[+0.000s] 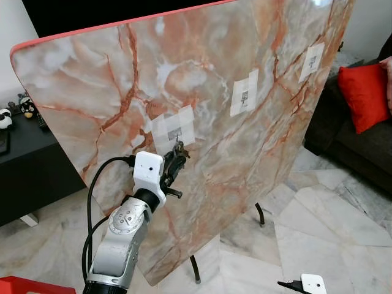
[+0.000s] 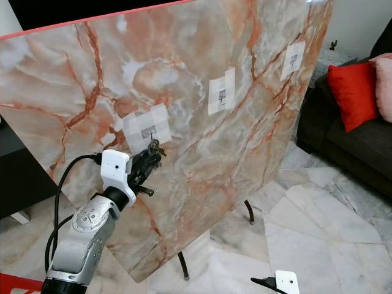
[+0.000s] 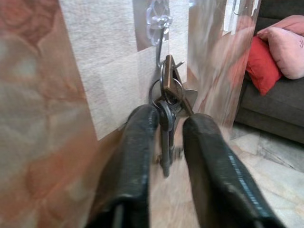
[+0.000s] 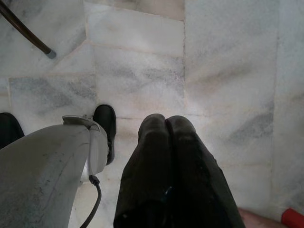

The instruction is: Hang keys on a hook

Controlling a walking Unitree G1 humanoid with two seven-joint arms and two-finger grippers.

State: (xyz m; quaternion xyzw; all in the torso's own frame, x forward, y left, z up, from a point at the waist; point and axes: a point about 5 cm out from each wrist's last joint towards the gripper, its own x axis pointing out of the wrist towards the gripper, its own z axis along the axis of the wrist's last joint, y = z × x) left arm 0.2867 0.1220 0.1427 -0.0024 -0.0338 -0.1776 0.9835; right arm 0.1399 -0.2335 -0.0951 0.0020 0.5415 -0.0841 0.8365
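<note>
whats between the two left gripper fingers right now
The keys hang between the left gripper fingers from the clear hook, seen in the left wrist view.

A dark bunch of keys (image 3: 167, 102) hangs by its ring from a clear hook (image 3: 159, 28) taped to the marble board.

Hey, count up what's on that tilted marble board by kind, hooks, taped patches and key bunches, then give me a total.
Taped patches: 3, at
Hooks: 3, one per patch, e.g.
Key bunches: 1, the keys hanging from the lowest hook, between the left claw fingers
Total: 7
</note>
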